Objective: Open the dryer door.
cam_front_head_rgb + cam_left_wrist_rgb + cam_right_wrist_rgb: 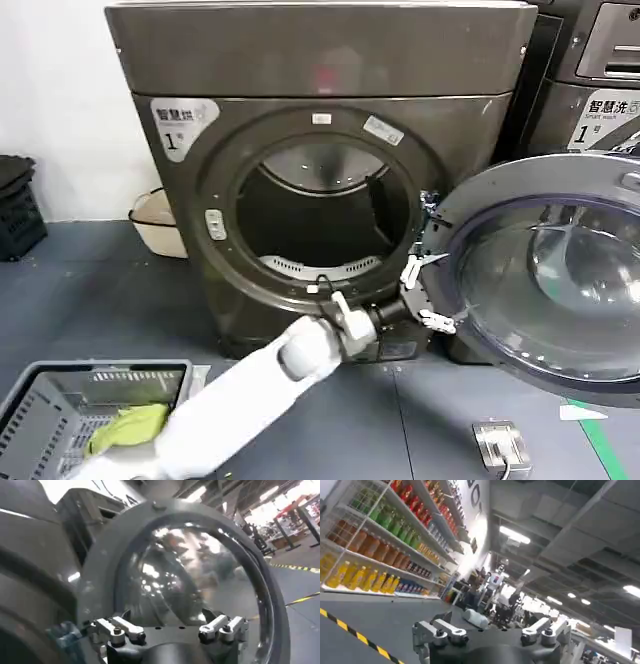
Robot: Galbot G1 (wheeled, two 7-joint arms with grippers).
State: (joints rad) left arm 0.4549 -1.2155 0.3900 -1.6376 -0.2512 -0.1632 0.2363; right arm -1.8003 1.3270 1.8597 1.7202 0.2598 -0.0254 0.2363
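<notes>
dryer door [545, 275] — right edge cropped

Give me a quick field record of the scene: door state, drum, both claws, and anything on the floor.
dryer door: swung wide open to the robot's right, inner face and glass bowl toward the camera
drum opening: fully exposed, looks empty
left claw: open, at the door's inner edge by the hinge side, fingers spread, not gripping
right claw: open, pointing at shelves and ceiling, away from the dryer
basket: on the floor at the robot's left front, yellow-green cloth inside
neighbouring machine: behind the open door
</notes>
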